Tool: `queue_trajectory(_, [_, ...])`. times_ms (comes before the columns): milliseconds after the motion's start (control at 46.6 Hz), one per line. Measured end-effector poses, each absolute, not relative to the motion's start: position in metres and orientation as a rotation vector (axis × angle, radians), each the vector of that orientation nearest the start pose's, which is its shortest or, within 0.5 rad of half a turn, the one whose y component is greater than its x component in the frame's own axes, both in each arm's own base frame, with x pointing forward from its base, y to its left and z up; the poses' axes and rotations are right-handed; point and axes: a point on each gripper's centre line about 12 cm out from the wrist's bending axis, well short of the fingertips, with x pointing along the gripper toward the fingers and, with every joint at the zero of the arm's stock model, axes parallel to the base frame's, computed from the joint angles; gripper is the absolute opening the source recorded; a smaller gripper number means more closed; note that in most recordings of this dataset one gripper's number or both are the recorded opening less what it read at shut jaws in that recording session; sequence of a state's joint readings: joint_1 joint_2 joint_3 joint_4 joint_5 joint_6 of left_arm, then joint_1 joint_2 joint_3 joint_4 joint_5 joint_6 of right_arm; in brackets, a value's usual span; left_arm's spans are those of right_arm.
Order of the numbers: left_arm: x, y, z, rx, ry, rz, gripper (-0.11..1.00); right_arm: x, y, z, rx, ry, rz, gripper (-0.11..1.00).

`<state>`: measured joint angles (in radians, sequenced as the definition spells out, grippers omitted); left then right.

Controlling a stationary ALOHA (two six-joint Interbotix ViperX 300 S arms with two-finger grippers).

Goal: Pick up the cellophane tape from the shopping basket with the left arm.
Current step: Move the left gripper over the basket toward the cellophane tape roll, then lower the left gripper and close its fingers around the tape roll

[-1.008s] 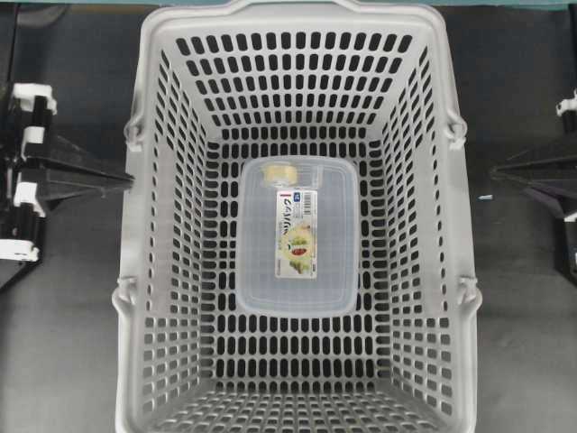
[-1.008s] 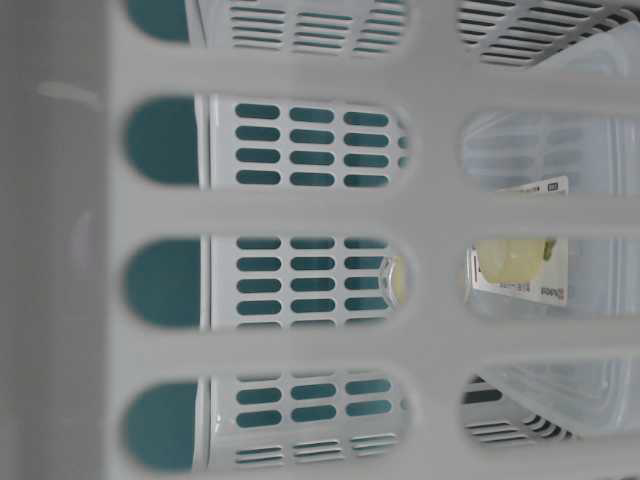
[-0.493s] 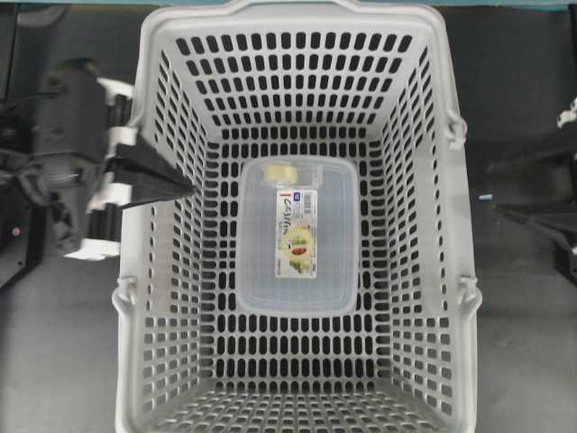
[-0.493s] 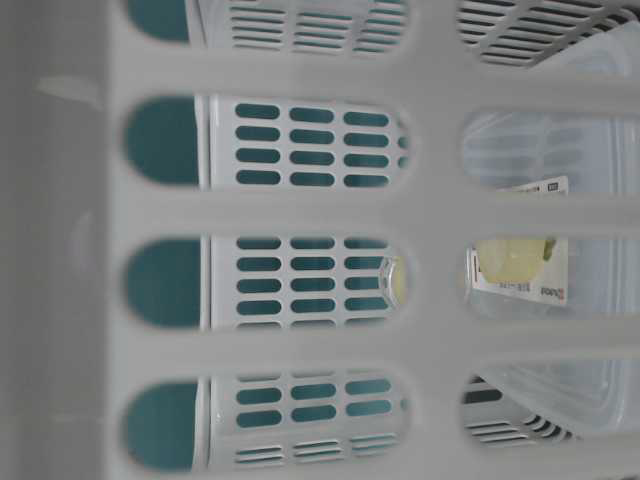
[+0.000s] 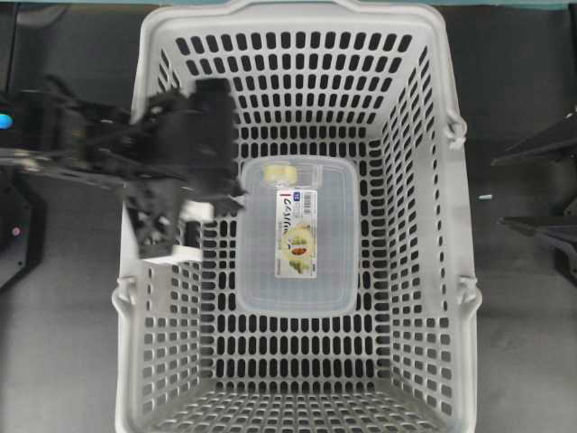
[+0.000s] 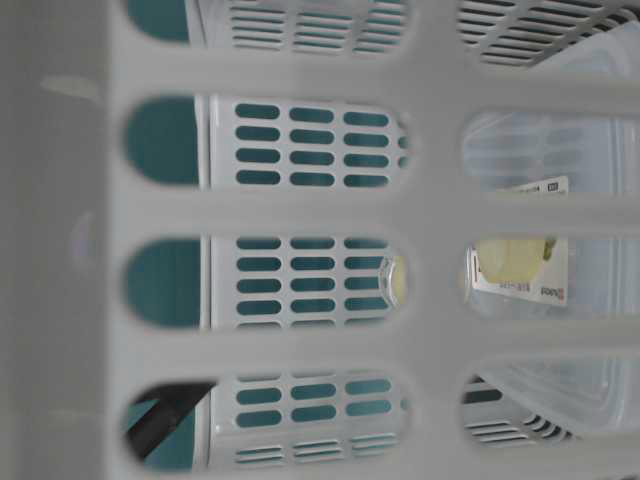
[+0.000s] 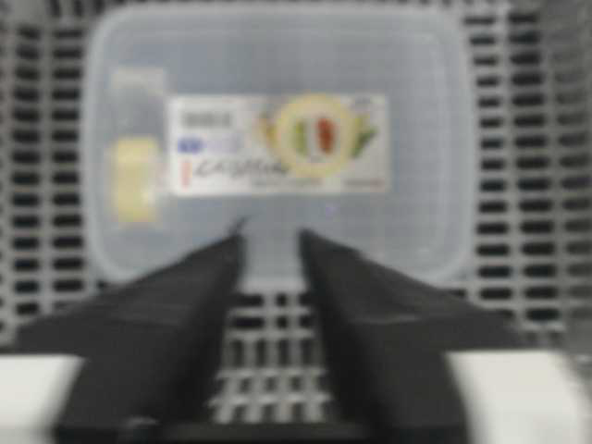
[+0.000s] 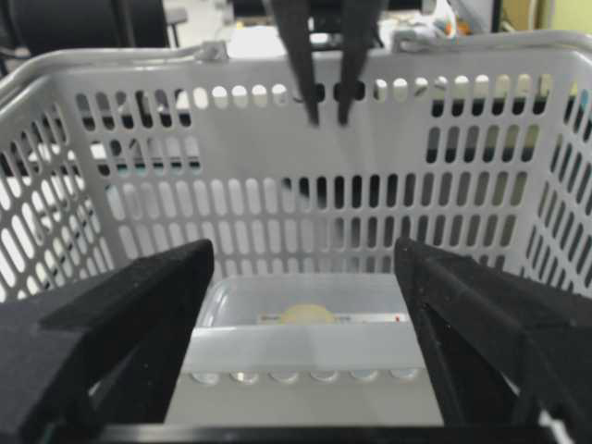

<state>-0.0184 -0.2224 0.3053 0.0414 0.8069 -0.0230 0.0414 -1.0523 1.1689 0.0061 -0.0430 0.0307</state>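
the paper label [image 5: 296,233] on the clear plastic box [image 5: 297,289] carries print too small and blurred to read.

Tape roll [image 5: 280,171] in grey basket [image 5: 433,271]

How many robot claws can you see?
2. The left gripper hangs over the shopping basket, near its left wall beside the clear box. The right gripper waits outside the basket's right side. No others show.
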Motion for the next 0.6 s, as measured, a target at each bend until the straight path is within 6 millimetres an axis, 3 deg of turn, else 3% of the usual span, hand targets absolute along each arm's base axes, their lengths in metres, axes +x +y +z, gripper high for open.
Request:
queue_trajectory(86, [0.381,-0.004,0.308,0.029,0.949,0.007,0.69,0.185,0.008,0.284,0.035,0.074,0.040,0.76])
queue_trajectory(193, [0.399,-0.007,0.298,0.032,1.019,0.005,0.90,0.185,0.008,0.284,0.035,0.076,0.041,0.76])
queue_trajectory(450, [0.441,-0.020,0.259,0.054,1.152,-0.020,0.90,0.184,0.008,0.284,0.034,0.071,0.041,0.76])
queue_trajectory(600, [0.453,-0.026,0.237,0.067,1.198,-0.032,0.90,0.184,0.008,0.285,0.035,0.064,0.041,0.76])
